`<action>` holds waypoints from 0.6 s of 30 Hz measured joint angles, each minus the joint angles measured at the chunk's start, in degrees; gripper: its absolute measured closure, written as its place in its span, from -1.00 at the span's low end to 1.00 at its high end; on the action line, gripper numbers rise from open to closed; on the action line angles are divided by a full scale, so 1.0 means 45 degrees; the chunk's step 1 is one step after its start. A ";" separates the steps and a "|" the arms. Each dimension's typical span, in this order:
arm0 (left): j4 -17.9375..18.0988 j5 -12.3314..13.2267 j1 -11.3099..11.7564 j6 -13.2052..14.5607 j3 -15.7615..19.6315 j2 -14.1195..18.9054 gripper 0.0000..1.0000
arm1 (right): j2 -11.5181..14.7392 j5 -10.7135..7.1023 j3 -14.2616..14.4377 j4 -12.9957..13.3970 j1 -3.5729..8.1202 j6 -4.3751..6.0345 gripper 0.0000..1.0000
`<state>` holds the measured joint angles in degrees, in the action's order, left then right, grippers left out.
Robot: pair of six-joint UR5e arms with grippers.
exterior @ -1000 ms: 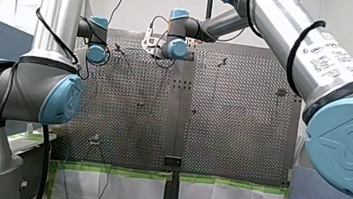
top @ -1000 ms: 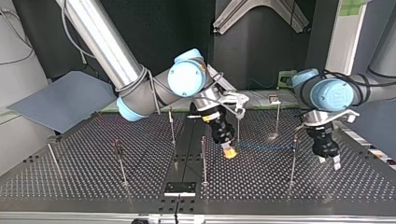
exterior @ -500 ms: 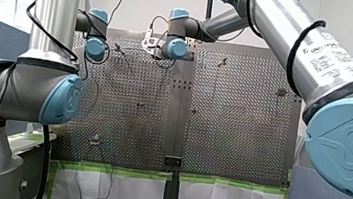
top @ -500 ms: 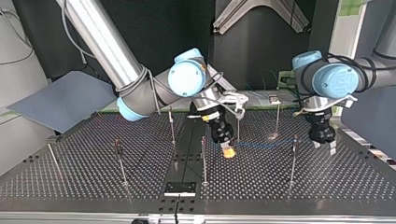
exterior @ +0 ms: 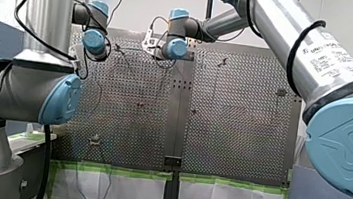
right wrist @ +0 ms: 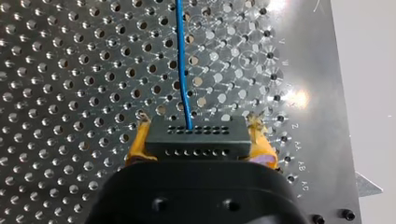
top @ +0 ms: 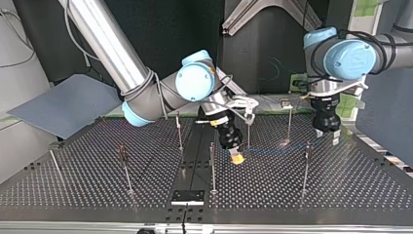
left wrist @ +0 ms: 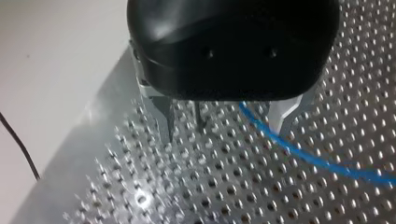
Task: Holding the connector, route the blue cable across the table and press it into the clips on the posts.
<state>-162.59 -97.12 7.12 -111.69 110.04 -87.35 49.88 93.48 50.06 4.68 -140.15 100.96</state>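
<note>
My right gripper [right wrist: 198, 149] is shut on the black connector [right wrist: 197, 137], which sits between its yellow pads [right wrist: 137, 142]. The blue cable [right wrist: 182, 60] leaves the connector and runs straight ahead over the perforated table. In the top view this gripper [top: 237, 157] hangs low near the middle, and the blue cable [top: 272, 152] stretches from it to a post [top: 306, 165] at the view's right. My left gripper [top: 327, 138] hovers open above and behind that post. In its wrist view its metal fingers [left wrist: 166, 119] stand wide apart, with the blue cable [left wrist: 322, 163] on the table below them.
Several thin posts stand on the table, among them ones at the top view's middle [top: 212, 165], behind it [top: 248, 134] and left [top: 125, 170]. A black plate [top: 187, 196] lies at the near edge. A grey panel [top: 63, 105] leans at the left.
My left arm has risen and moved a little left in the top view, nearer the post. My right gripper with the connector has barely moved.
</note>
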 joint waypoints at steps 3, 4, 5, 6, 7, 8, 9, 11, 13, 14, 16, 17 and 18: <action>-0.0101 0.0132 -0.0079 -0.0021 0.0164 0.0379 -1.00 | 0.0003 0.0041 -0.0009 -0.0030 0.0001 -0.0012 1.00; -0.0142 0.0213 -0.0104 -0.0017 0.0206 0.0496 -1.00 | 0.0002 0.0059 -0.0021 -0.0051 0.0001 -0.0020 1.00; -0.0187 0.0300 -0.0128 -0.0003 0.0246 0.0618 -1.00 | 0.0003 0.0085 -0.0038 -0.0082 0.0000 -0.0033 1.00; -0.0239 0.0396 -0.0158 0.0039 0.0291 0.0775 -1.00 | 0.0006 0.0134 -0.0060 -0.0133 0.0001 -0.0054 1.00; -0.0279 0.0452 -0.0185 0.0079 0.0315 0.0883 -1.00 | 0.0006 0.0184 -0.0082 -0.0173 0.0001 -0.0070 1.00; -0.0328 0.0508 -0.0224 0.0133 0.0332 0.0985 -1.00 | 0.0005 0.0244 -0.0108 -0.0216 0.0000 -0.0087 1.00; -0.0406 0.0586 -0.0284 0.0217 0.0347 0.1115 -1.00 | 0.0005 0.0319 -0.0148 -0.0272 0.0000 -0.0102 1.00; -0.0545 0.0708 -0.0379 0.0366 0.0359 0.1301 -1.00 | 0.0005 0.0400 -0.0211 -0.0346 0.0004 -0.0115 1.00; -0.0684 0.0824 -0.0497 0.0564 0.0362 0.1517 -1.00 | 0.0005 0.0472 -0.0272 -0.0424 0.0008 -0.0122 1.00; -0.0722 0.0858 -0.0548 0.0649 0.0362 0.1607 -1.00 | 0.0005 0.0498 -0.0293 -0.0449 0.0008 -0.0123 1.00; -0.0787 0.0936 -0.0667 0.0855 0.0363 0.1819 -1.00 | 0.0010 0.0552 -0.0319 -0.0490 0.0012 -0.0126 1.00; -0.0804 0.0976 -0.0714 0.0942 0.0363 0.1905 -1.00 | 0.0010 0.0568 -0.0326 -0.0503 0.0015 -0.0126 1.00; -0.0822 0.1045 -0.0782 0.1055 0.0364 0.2001 -1.00 | 0.0007 0.0586 -0.0334 -0.0520 0.0016 -0.0126 1.00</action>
<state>-166.29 -92.42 3.60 -106.94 111.68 -78.34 49.92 96.11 48.56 2.33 -140.08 100.40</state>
